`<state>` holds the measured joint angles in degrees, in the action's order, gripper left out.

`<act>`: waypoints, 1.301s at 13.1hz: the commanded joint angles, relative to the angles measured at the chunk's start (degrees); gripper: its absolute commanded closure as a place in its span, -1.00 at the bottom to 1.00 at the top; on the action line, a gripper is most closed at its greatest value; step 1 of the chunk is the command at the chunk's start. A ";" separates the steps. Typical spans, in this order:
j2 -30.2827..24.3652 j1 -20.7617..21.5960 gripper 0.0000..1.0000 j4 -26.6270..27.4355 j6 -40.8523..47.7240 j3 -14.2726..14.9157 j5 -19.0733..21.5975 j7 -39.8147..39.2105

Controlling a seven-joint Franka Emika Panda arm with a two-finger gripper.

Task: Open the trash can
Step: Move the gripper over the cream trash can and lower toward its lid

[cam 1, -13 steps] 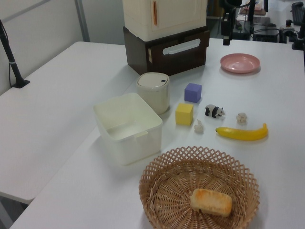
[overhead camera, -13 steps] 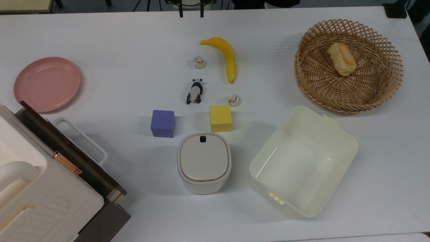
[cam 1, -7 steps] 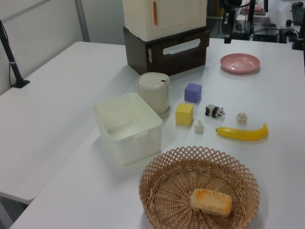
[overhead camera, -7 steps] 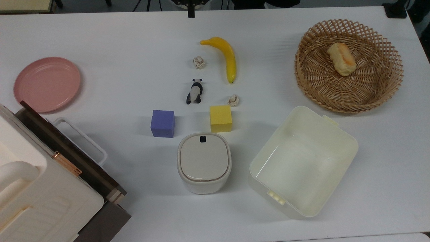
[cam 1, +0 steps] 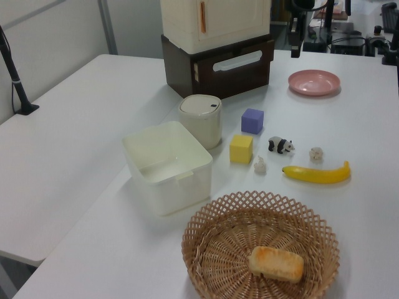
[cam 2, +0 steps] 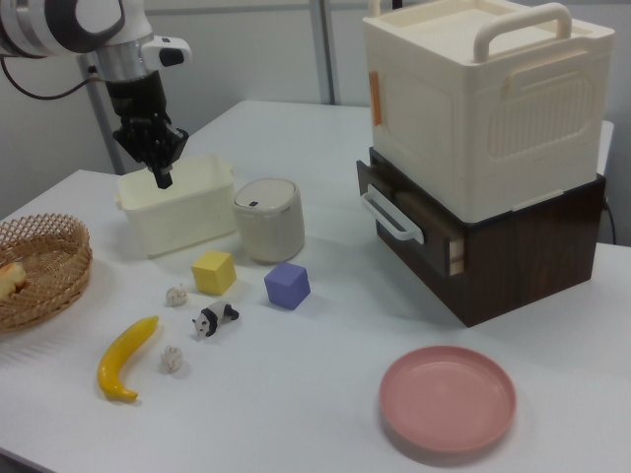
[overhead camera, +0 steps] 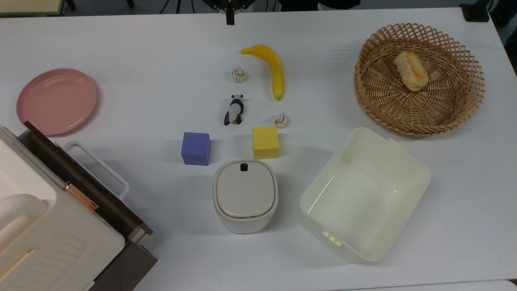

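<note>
The trash can point(overhead camera: 245, 196) is a small off-white bin with a beige rounded-square lid lying flat and shut. A small black button point(overhead camera: 244, 167) sits at the rim edge facing the yellow cube. The bin also stands mid-table in the left view point(cam 1: 201, 119) and beside the cream tub in the right view point(cam 2: 268, 219). My gripper point(overhead camera: 230, 19) hangs high at the top view's upper edge, far from the bin. In the right view the gripper point(cam 2: 161, 178) points down with its fingers together and nothing between them. At the top of the left view the gripper point(cam 1: 294, 50) appears as a dark shape.
A lidless cream tub point(overhead camera: 363, 194) stands to the top view's right of the bin. A yellow cube point(overhead camera: 265, 142) and a purple cube point(overhead camera: 196, 148) sit just beyond the bin. Further off are a panda figure point(overhead camera: 234, 110), a banana point(overhead camera: 271, 68), a wicker basket point(overhead camera: 420, 79), a pink plate point(overhead camera: 56, 101) and a big handled box point(cam 2: 483, 99).
The two fingers stood apart a second ago and are now together. The gripper has since come slightly further into the top view. Nothing on the table moved.
</note>
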<state>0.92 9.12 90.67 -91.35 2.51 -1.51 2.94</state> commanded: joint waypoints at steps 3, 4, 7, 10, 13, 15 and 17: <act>3.02 -0.42 1.00 -0.32 -8.30 0.57 0.37 -0.21; 4.16 -0.60 1.00 -0.49 -10.93 0.57 0.63 -0.21; 7.77 -1.03 1.00 -0.58 -19.80 0.57 0.90 -0.21; 11.46 -1.83 1.00 -0.67 -29.21 0.57 1.68 0.14; 15.06 -1.65 1.00 -0.67 -37.48 0.48 2.22 -0.04; 17.26 -1.48 1.00 -0.67 -41.53 0.30 2.13 -0.04; 19.29 -1.30 1.00 -0.67 -46.09 0.13 2.13 0.14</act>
<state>17.82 7.35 90.69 -132.52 2.74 -0.55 2.94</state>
